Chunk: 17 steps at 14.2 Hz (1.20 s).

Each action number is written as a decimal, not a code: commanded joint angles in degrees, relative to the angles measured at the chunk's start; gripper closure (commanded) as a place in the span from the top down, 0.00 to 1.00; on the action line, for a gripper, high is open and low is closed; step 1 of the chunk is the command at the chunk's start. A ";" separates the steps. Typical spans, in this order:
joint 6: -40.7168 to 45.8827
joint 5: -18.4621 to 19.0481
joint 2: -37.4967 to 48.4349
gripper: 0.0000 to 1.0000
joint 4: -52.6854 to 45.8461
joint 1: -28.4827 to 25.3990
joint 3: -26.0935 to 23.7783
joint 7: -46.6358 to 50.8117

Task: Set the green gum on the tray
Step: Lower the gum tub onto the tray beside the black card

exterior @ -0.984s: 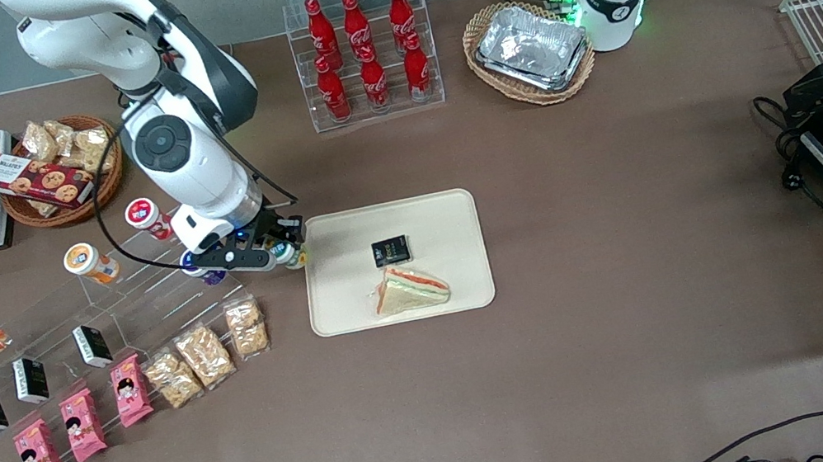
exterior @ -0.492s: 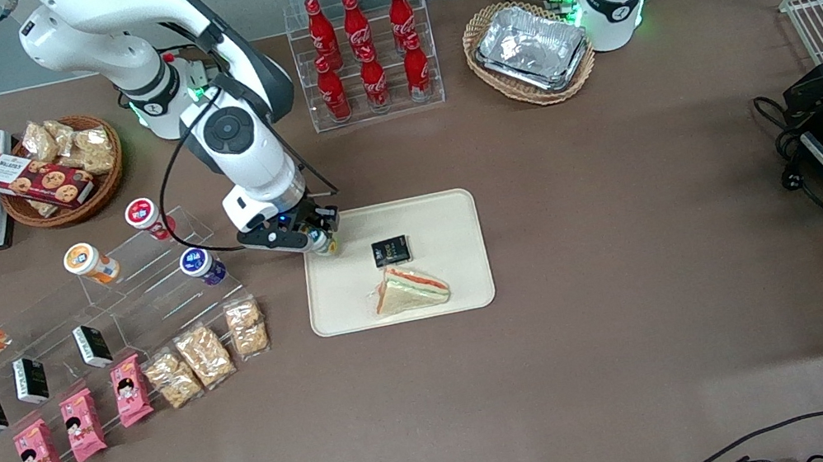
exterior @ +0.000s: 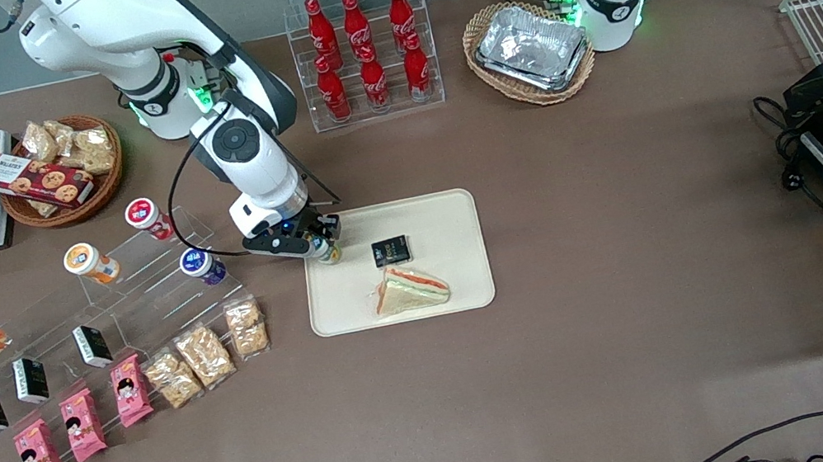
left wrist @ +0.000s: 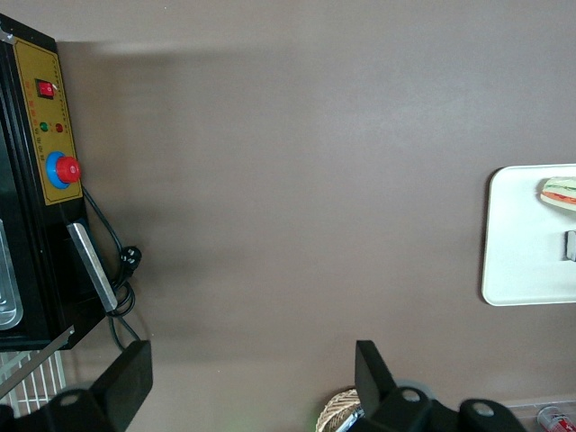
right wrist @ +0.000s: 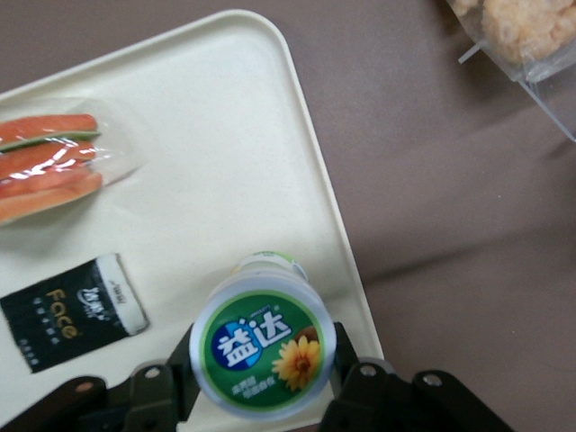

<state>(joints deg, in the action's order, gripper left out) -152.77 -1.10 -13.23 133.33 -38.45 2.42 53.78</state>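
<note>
My right gripper (exterior: 322, 247) is shut on the green gum (right wrist: 263, 353), a small bottle with a round green lid. It holds the gum over the cream tray (exterior: 450, 212), at the tray corner nearest the acrylic stand and a little above the surface. In the front view the gum (exterior: 326, 253) shows only partly under the fingers. The tray (right wrist: 225, 135) also shows in the right wrist view, with the gum's pale body pointing down at it.
A wrapped sandwich (exterior: 411, 288) and a small black packet (exterior: 390, 250) lie on the tray. An acrylic stand (exterior: 136, 285) with the purple-lidded (exterior: 200, 265), orange-lidded (exterior: 87, 262) and red-lidded (exterior: 145, 216) bottles is beside the tray. Snack bags (exterior: 203, 354) lie nearer the front camera.
My gripper has carried the green gum from the acrylic stand to over the tray's corner, then lowered it. The purple-lidded bottle has come into full view on the stand.
</note>
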 commanded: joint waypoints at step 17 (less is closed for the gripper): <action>20.08 1.19 11.46 1.00 -7.79 1.70 1.36 0.19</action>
<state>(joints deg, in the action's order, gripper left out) -147.53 -0.98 -8.41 131.77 -38.01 3.31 55.00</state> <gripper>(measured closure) 0.000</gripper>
